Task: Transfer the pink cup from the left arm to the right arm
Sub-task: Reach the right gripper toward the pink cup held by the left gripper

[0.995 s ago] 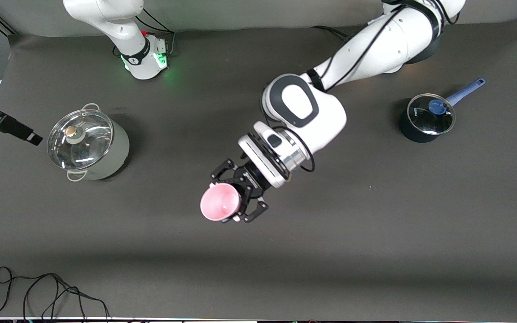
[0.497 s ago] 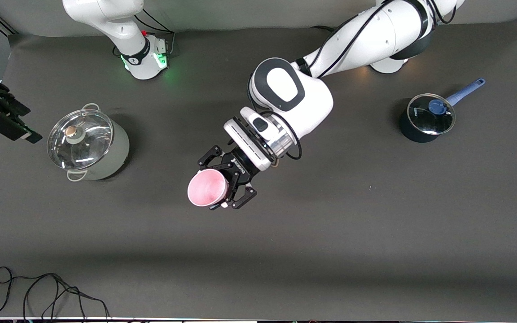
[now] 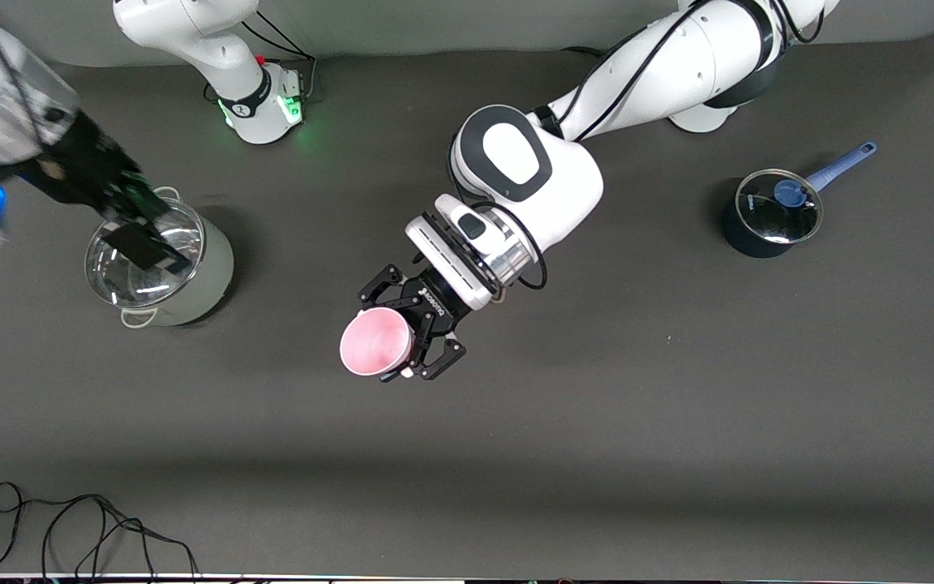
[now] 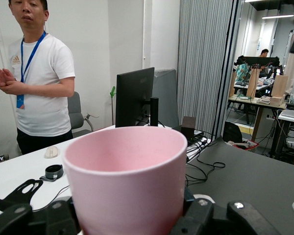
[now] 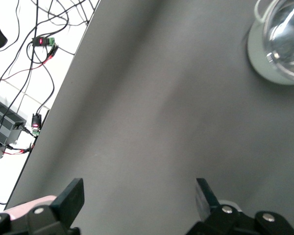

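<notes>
The pink cup is gripped around its wall by my left gripper, the black linkage one, and is held in the air over the middle of the table. Its open mouth faces the front camera. In the left wrist view the pink cup fills the lower middle between the fingers of the left gripper. My right gripper, with long flat black fingers, hangs over the silver pot and is apart from the cup. In the right wrist view the right gripper is open and empty above bare table.
A silver lidded pot stands toward the right arm's end of the table; it also shows in the right wrist view. A dark saucepan with a blue handle stands toward the left arm's end. A black cable lies near the front edge.
The right gripper has swung in from the table's edge to over the silver pot. The left gripper moved the cup toward the right arm's end, then held almost still.
</notes>
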{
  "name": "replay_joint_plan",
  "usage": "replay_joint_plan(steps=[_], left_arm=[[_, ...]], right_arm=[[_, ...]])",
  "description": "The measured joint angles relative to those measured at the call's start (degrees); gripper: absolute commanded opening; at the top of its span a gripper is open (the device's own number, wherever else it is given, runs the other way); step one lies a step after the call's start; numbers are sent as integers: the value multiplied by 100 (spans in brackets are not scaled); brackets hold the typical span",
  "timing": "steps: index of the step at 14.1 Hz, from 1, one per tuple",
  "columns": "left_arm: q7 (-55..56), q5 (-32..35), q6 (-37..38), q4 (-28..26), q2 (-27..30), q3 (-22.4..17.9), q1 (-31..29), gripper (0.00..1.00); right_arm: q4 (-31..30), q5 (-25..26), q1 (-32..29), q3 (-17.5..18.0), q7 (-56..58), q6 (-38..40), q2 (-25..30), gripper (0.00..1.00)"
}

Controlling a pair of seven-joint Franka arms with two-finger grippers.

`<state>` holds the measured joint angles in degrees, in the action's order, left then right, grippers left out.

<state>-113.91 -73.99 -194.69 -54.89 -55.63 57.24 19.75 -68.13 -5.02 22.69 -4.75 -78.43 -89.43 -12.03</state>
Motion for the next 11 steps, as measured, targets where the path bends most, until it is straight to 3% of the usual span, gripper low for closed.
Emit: replay_joint_plan(steps=[5, 11], left_arm=[[5, 0, -2, 4, 0, -40, 42, 0], [7, 0, -3, 20, 0, -53, 46, 0]], right_arm=[[1195, 0, 537, 10, -470, -59, -992, 100], [1388, 0, 592, 227, -632, -555, -1082, 100]])
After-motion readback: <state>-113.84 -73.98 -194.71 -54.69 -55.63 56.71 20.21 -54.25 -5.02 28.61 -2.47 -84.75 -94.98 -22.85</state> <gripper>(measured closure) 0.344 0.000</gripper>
